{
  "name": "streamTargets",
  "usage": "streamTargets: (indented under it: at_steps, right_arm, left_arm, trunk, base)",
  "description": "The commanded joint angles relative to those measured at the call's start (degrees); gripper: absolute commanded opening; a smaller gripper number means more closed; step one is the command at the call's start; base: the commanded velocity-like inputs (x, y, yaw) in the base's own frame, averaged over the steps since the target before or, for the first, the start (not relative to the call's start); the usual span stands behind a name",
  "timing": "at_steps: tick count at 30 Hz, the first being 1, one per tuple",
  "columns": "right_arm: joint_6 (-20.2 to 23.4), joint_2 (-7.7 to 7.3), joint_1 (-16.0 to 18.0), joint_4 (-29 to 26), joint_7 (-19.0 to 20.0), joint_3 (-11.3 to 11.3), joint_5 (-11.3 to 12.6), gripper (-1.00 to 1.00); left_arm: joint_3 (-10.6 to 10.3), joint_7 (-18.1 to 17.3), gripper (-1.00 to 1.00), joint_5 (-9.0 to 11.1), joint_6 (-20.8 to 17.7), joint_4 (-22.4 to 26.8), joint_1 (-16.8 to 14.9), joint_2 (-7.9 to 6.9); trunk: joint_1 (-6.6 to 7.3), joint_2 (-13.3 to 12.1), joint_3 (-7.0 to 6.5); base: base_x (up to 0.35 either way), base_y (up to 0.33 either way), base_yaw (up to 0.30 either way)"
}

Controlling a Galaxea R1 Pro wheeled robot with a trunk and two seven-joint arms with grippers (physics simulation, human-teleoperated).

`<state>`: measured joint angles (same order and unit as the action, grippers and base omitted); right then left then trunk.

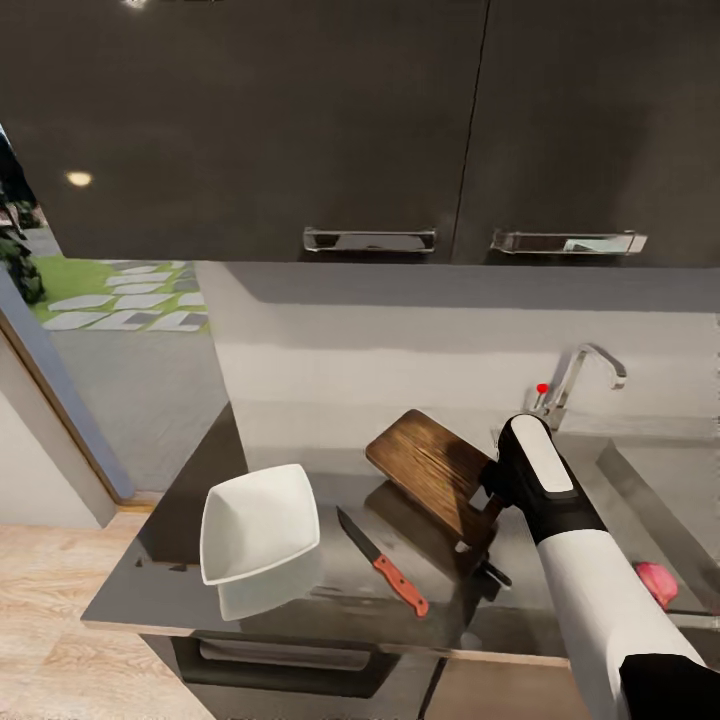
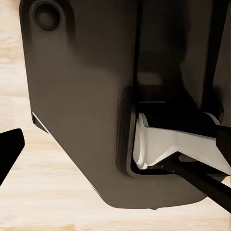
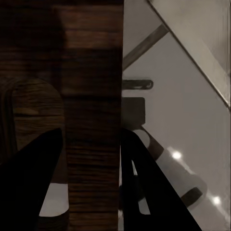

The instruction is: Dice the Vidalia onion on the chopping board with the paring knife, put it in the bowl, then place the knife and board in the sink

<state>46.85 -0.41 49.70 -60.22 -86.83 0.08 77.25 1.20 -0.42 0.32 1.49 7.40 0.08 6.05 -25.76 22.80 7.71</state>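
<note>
1. While tilted above the countertop (image 1: 180, 560), the chopping board (image 1: 430, 465) sits clamped in the right gripper (image 1: 490, 500) at its handle end.
2. Rigid, smooth wood; may pivot.
3. Left fingers: cannot tell.

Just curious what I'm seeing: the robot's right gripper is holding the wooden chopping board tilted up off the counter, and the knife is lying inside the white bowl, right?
Not quite. In the head view the paring knife lies on the countertop beside the bowl, not inside. The right gripper does hold the chopping board tilted up.
</note>
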Motion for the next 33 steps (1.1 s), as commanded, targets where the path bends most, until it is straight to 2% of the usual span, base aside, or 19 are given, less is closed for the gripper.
streamTargets:
  at_steps: [1, 7, 15, 28, 33]
  right_arm:
    - [0.6, -0.03, 0.0, 0.0, -0.5, 0.0, 0.5, -1.0]
    - [0.6, -0.03, 0.1, 0.0, -0.5, 0.0, 0.5, -1.0]
    - [0.6, -0.03, 0.0, 0.0, -0.5, 0.0, 0.5, -1.0]
    - [0.5, -0.03, 0.1, 0.0, -0.5, 0.0, 0.5, -1.0]
    - [0.6, -0.06, 0.0, 0.0, -0.5, -0.1, 0.5, -1.0]
  left_arm:
    - [0.1, 0.0, 1.0, 0.0, 0.1, 0.1, 0.0, 0.01]
    - [0.1, 0.0, 1.0, 0.0, 0.1, 0.1, 0.0, 0.01]
    - [0.1, 0.0, 1.0, 0.0, 0.1, 0.1, 0.0, -0.01]
    - [0.1, -0.1, 1.0, 0.0, 0.1, 0.1, 0.0, -0.03]
    - [0.1, -0.1, 1.0, 0.0, 0.1, 0.1, 0.0, -0.01]
  trunk:
    - [-0.02, 0.1, 0.11]
    - [-0.02, 0.1, 0.11]
    - [-0.02, 0.1, 0.11]
    - [-0.02, 0.1, 0.11]
    - [-0.02, 0.1, 0.11]
  base:
    - [-0.086, -0.243, 0.0]
    - [-0.153, -0.277, 0.022]
    - [-0.155, -0.249, 0.159]
    - [-0.011, -0.02, 0.256]
    - [0.0, 0.0, 0.049]
